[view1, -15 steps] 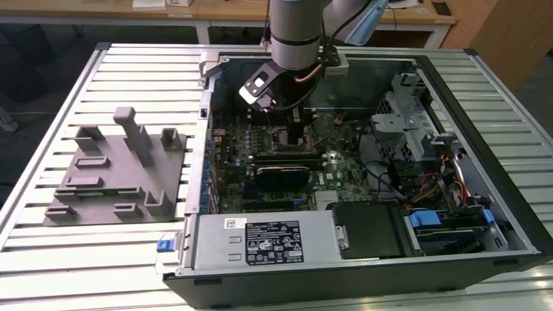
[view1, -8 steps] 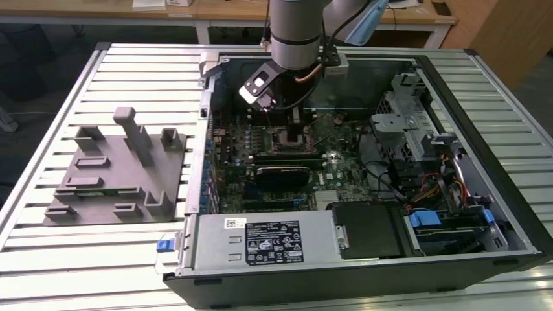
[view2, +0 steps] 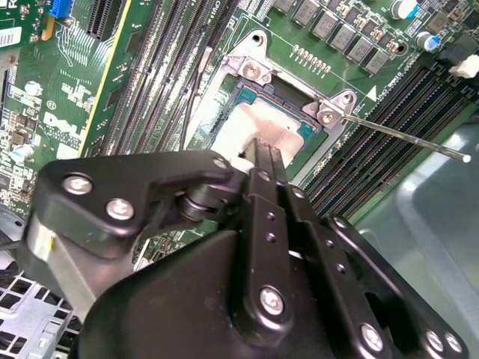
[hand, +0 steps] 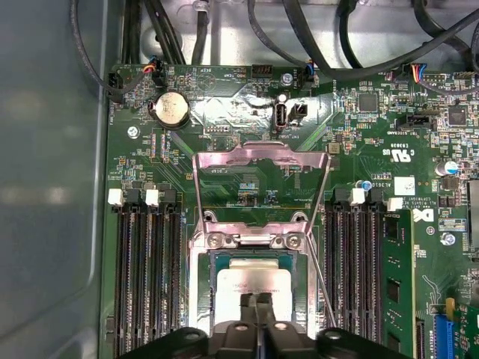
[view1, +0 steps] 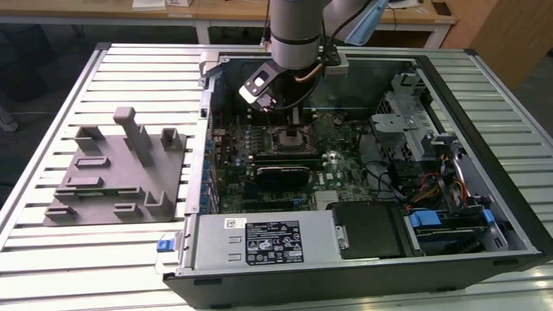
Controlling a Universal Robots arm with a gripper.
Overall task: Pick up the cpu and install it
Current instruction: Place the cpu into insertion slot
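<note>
The cpu [hand: 251,288] lies flat in the socket frame [hand: 254,239] near the middle of the motherboard [hand: 374,142], silvery top up, with the load plate [hand: 260,158] swung open. The gripper [hand: 258,301] stands over the chip's edge, its fingers drawn together with only a thin seam between them. Whether they pinch the chip or merely touch it, I cannot tell. Seating looks like the step in hand. The next move calls for the chip staying square and level, with no sideways drag.

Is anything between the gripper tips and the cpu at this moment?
Nothing shows between them. In both wrist views the gripper, fingers shut, sits right at the metal top of the cpu, which lies in the socket.
</note>
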